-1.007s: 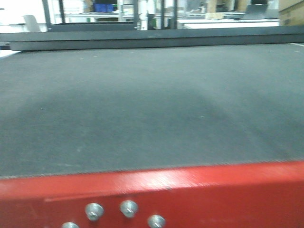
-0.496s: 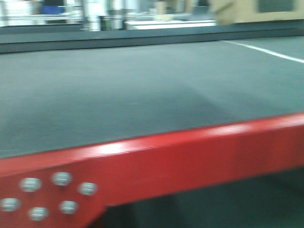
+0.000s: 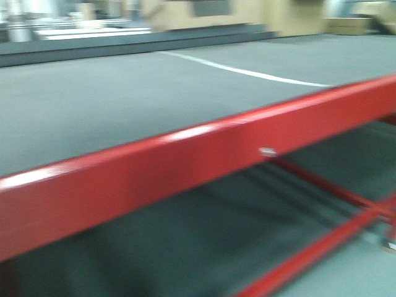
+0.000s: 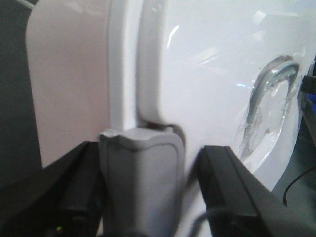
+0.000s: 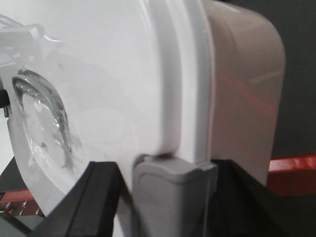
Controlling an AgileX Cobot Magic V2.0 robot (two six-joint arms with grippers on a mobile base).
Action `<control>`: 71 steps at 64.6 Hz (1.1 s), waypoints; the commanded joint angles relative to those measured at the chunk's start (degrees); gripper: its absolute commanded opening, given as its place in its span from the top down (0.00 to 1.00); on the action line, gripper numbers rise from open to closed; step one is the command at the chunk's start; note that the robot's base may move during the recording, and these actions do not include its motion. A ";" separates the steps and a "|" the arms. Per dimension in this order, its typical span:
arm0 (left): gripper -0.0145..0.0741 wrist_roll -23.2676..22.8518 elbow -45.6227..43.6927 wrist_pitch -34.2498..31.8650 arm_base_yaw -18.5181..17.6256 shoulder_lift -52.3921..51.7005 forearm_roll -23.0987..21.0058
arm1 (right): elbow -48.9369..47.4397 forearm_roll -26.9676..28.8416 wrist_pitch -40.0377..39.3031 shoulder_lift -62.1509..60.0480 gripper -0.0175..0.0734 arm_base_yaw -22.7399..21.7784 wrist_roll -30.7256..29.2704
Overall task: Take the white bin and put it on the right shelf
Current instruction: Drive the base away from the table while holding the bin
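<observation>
Red table rail [image 3: 185,167] swung diagonal | left gripper [image 4: 142,163], right gripper [image 5: 173,187] both clamp white bin [image 4: 212,74]

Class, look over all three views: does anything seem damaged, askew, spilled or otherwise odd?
The white bin has a crinkled clear film patch stuck over a ring on its lid, which looks improvised. The red table rail slants across a blurred front view. Nothing looks spilled.
</observation>
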 commanded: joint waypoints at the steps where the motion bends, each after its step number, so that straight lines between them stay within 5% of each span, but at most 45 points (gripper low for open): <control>1: 0.54 0.65 -2.15 2.52 -1.45 -1.29 -11.90 | -1.91 9.72 5.63 -1.67 0.36 1.02 -0.25; 71: 0.54 0.65 -2.15 2.42 -1.45 -0.55 -11.88 | -1.96 9.72 5.71 -2.89 0.36 1.02 -0.25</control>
